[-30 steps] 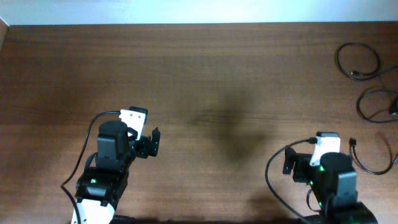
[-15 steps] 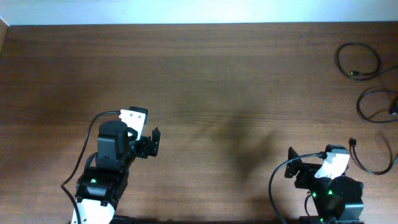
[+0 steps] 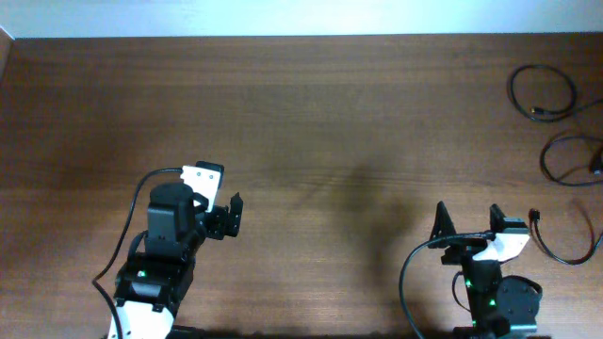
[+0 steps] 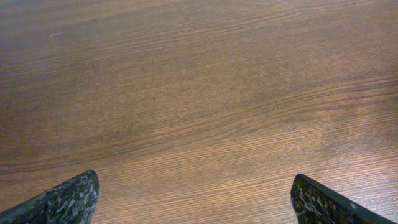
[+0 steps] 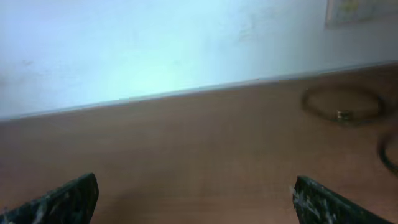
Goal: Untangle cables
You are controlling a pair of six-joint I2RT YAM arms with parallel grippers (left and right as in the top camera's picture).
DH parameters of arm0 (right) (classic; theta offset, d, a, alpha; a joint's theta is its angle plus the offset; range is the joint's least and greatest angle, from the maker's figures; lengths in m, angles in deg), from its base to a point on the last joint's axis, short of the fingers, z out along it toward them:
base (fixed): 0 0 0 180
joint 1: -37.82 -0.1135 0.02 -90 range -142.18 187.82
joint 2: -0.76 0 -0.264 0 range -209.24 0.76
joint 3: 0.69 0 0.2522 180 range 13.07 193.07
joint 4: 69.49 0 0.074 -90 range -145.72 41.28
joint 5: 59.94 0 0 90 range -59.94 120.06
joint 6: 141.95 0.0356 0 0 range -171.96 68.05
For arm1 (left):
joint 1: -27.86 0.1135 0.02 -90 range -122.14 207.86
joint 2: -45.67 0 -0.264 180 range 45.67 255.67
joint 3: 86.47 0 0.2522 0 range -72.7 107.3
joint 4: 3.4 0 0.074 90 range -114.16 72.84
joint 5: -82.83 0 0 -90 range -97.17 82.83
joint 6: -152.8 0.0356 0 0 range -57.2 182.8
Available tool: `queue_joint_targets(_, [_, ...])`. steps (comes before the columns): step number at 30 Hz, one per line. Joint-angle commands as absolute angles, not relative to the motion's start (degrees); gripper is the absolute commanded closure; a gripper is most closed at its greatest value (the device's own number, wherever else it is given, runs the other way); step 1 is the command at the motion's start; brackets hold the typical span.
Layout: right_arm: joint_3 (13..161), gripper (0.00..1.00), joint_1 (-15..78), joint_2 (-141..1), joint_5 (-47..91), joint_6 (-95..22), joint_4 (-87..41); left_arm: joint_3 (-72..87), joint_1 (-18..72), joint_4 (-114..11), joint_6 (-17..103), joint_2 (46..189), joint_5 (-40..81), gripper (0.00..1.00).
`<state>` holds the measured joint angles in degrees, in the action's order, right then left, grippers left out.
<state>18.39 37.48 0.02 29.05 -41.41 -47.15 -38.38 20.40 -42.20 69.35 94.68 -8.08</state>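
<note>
Three thin black cables lie apart as separate loops at the right edge of the table: one loop (image 3: 542, 92) at the back, one (image 3: 571, 158) below it, and one (image 3: 563, 241) nearest my right arm. The back loop also shows in the right wrist view (image 5: 342, 104). My left gripper (image 3: 226, 217) is open and empty over bare wood at the front left; its fingertips frame bare table in the left wrist view (image 4: 199, 196). My right gripper (image 3: 466, 218) is open and empty at the front right, left of the nearest cable, its camera tilted up toward the wall (image 5: 196, 196).
The brown wooden table (image 3: 311, 122) meets a pale wall (image 3: 301, 17) at the back. Thicker black cables run along each arm, on the left (image 3: 132, 212) and on the right (image 3: 407, 273).
My right arm has moved its gripper slightly away from the front edge and tilted its wrist up, with its fingers spread wide now. The left arm and the cables have not moved.
</note>
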Motion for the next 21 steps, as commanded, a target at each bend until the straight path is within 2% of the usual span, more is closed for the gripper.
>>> queue_joint_targets(1, [14.08,0.01,37.88,0.57,28.74,-41.15,-55.84,-38.75,20.64,-42.13,68.84,94.46,-8.47,0.01])
queue_joint_targets(4, [13.39,0.01,37.83,0.57,28.74,-41.15,-57.51,-38.75,20.64,-42.11,68.82,94.46,-8.47,0.01])
queue_joint_targets(7, [13.39,0.01,37.83,0.57,28.76,-41.15,-51.21,-38.75,20.64,-42.13,68.82,94.46,-8.47,0.01])
queue_joint_targets(21, [13.39,0.01,39.93,0.57,27.89,-41.17,-51.23,-38.75,20.64,-42.13,68.82,94.46,-8.47,0.01])
